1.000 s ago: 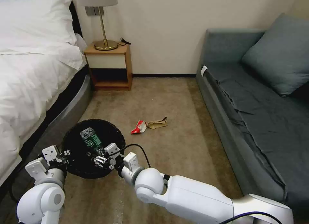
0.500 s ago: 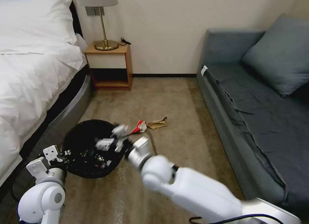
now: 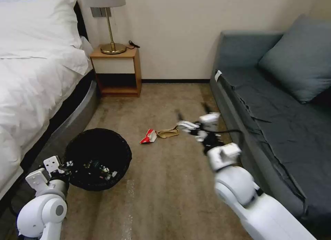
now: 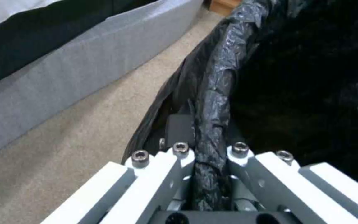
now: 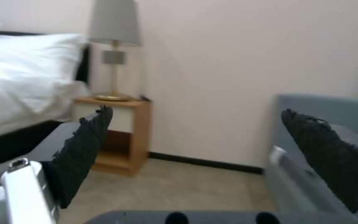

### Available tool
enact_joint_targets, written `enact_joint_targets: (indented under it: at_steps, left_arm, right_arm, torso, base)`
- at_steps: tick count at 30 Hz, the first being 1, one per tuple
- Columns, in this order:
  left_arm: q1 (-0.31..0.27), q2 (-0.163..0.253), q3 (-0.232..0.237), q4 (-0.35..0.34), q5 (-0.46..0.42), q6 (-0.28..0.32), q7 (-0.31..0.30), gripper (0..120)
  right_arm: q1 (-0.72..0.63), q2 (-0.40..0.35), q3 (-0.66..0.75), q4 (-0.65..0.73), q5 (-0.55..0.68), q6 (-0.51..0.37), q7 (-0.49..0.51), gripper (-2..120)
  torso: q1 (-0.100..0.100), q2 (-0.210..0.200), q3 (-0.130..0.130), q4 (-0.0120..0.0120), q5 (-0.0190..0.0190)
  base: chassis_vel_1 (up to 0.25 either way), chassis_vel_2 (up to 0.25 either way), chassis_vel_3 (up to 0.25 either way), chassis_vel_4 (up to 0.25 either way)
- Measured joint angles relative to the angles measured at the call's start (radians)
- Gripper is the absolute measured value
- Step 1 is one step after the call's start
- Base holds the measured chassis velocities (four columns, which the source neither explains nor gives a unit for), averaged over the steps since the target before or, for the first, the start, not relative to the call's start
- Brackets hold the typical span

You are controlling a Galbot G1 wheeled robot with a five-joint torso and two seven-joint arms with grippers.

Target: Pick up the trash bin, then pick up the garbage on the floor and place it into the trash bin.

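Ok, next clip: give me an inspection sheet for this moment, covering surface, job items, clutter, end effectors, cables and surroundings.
Surface: beige carpet.
Job items: trash bin, black liner, small litter inside, on the carpet by the bed; red-white wrapper and crumpled brown paper lie side by side on the carpet, outside the bin.
Clutter: nothing seen.
End effectors: left end effector shut on the bin's bagged rim; right end effector open, empty, in the air near the brown paper.
Cables: black cable on the right wrist; cord on the nightstand.
Surroundings: bed, nightstand with lamp, grey sofa.
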Motion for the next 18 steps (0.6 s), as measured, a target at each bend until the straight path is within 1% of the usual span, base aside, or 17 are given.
enact_joint_targets:
  at_steps: [1,3,6,7,10,14,18]
  left_arm:
    - [-0.002,0.002,-0.001,0.003,0.0,-0.001,0.0,3]
    - [-0.003,0.002,-0.002,0.005,-0.001,-0.002,0.001,3]
    - [-0.005,0.003,-0.004,0.011,-0.002,-0.005,0.003,3]
    - [-0.005,0.003,-0.004,0.011,-0.002,-0.005,0.003,3]
    - [-0.007,0.002,-0.006,0.018,0.0,-0.009,0.006,3]
    - [-0.008,0.002,-0.01,0.018,0.001,-0.01,0.007,3]
    - [-0.008,0.001,-0.012,0.018,0.001,-0.01,0.007,3]
  right_arm:
    - [-0.044,0.015,0.025,0.012,-0.017,0.003,0.01,100]
    - [-0.07,0.025,0.044,0.019,-0.03,0.003,0.017,100]
    - [-0.169,0.084,0.117,0.043,-0.105,0.011,0.035,100]
    - [-0.169,0.084,0.117,0.043,-0.105,0.011,0.035,100]
    - [-0.23,0.131,0.134,0.052,-0.129,0.023,0.037,100]
    - [-0.262,0.161,0.125,0.044,-0.154,0.06,0.016,100]
    - [-0.267,0.168,0.11,0.027,-0.163,0.083,0.004,100]
  torso:
    - [0.0,0.0,0.0,0.0001,0.0]
    - [0.0,0.0,0.0,0.0,0.0001]
    - [0.0,0.0,0.0,0.0001,-0.0001]
    - [0.0,0.0,0.0,0.0001,-0.0001]
    - [0.0,0.0,0.0,0.0001,-0.0003]
    - [0.0,0.0,0.0,0.0002,-0.0002]
    - [0.0,0.0,0.0,0.0003,-0.0003]
  base:
    - [0.0,0.0,0.0,0.0]
    - [0.0,0.0,0.0,0.0]
    - [0.0,0.0,0.0,0.0]
    - [0.0,0.0,0.0,0.0]
    - [0.0,0.0,0.0,0.0]
    - [0.0,0.0,0.0,0.0]
    - [0.0,0.0,0.0,0.0]
